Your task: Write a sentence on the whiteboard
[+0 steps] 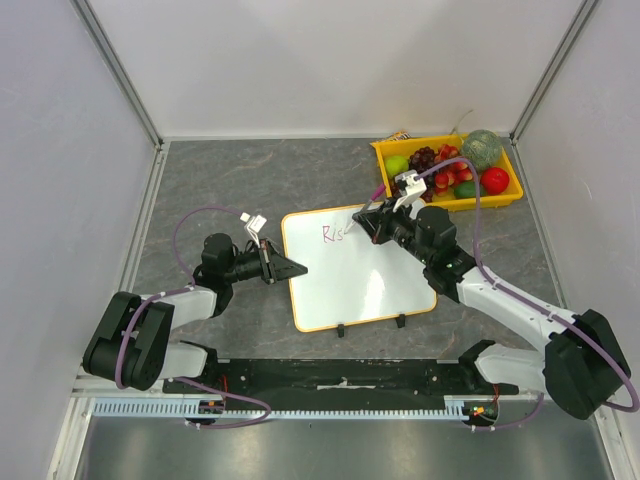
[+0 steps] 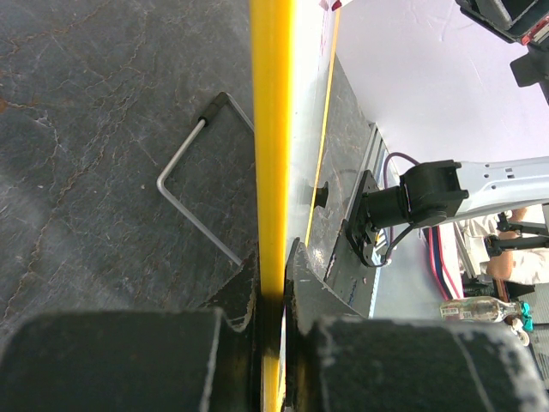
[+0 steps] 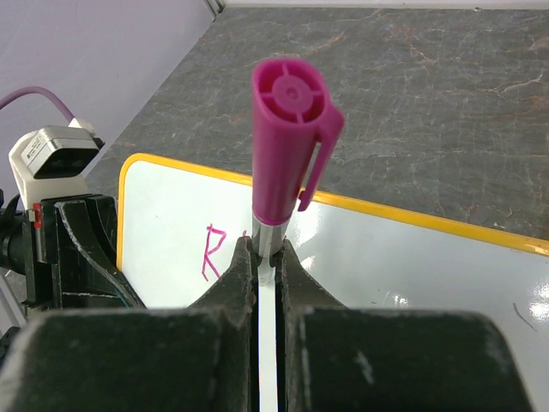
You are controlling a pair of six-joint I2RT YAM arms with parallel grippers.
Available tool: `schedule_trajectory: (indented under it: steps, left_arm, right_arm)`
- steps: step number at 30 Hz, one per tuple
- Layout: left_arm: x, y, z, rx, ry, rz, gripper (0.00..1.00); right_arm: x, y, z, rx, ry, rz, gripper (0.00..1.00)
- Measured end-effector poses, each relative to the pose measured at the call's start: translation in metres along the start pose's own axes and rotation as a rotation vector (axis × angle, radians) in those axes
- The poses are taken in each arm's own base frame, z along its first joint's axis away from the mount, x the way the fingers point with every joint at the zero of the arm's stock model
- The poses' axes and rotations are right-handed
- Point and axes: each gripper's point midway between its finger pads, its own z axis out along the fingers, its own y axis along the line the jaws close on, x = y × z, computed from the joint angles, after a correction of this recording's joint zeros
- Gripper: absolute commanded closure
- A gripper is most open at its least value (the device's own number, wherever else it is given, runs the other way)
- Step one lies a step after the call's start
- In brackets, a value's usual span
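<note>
Two closed grippers: the left gripper (image 1: 288,268) pinches the rim of the board (image 1: 365,280), propped up between them; the right gripper (image 1: 368,222) clamps the marker (image 3: 287,146). Only the start of the sentence (image 1: 333,234) is written. If the rim slips, the strokes can go crooked.

Dark grey, stone-look table (image 1: 230,180) here, the whiteboard (image 1: 370,290) propped up on it at centre frame, a yellow fruit tray (image 1: 498,199) sitting upper right.
</note>
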Motion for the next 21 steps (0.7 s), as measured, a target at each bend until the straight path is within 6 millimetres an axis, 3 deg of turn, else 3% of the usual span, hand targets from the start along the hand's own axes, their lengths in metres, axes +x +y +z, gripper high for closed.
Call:
schedule_trajectory:
  steps: [21]
  left_arm:
    - [0.0002, 0.0002, 0.0, -0.001, 0.001, -0.001, 0.98]
  right_arm:
    - [0.0038, -0.0041, 0.0009, 0.014, 0.004, -0.006, 1.0]
